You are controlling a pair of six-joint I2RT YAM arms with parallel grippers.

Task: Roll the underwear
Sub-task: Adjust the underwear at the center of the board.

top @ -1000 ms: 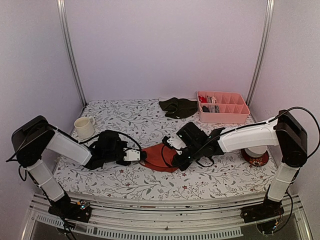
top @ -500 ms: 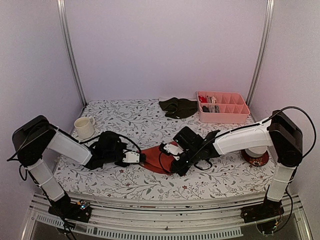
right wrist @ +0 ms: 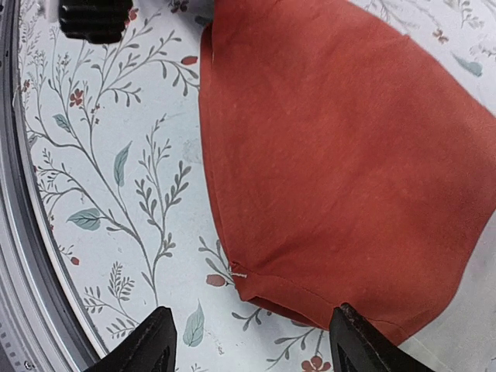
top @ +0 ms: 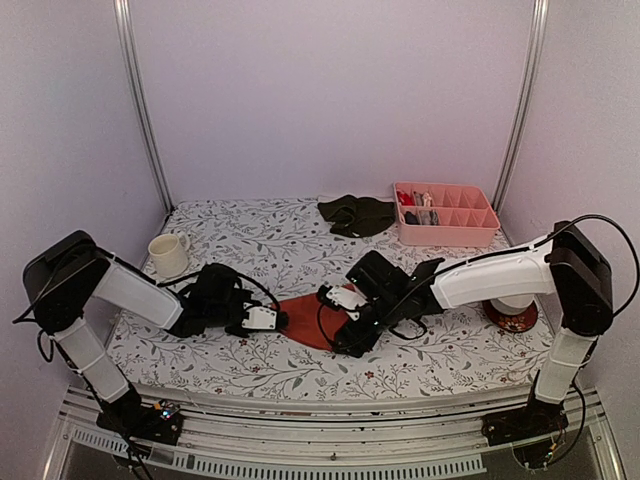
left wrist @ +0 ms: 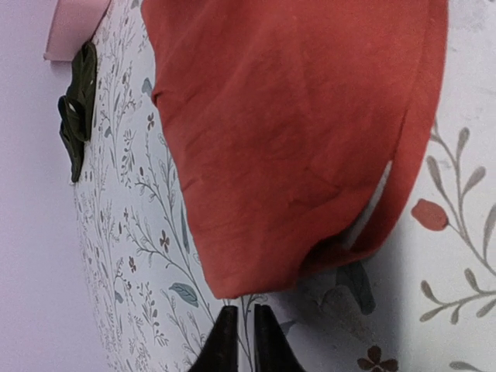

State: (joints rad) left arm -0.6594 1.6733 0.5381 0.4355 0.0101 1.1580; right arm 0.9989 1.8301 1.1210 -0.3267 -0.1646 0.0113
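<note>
Mug (top: 168, 256) back-left; pink tray (top: 448, 236), dark underwear (top: 357, 215) back-right; open tablecloth (top: 250, 235) between.

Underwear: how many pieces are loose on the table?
2. A rust-red one lies front-centre, and a dark olive one sits at the back, just left of the pink tray. Small items in the tray's left compartments might be more; they are too small to tell.

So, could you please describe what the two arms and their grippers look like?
The left arm and right arm have white link shells, black joints and black cables. The left gripper and right gripper are black with a white block behind dark, tapered fingers.
</note>
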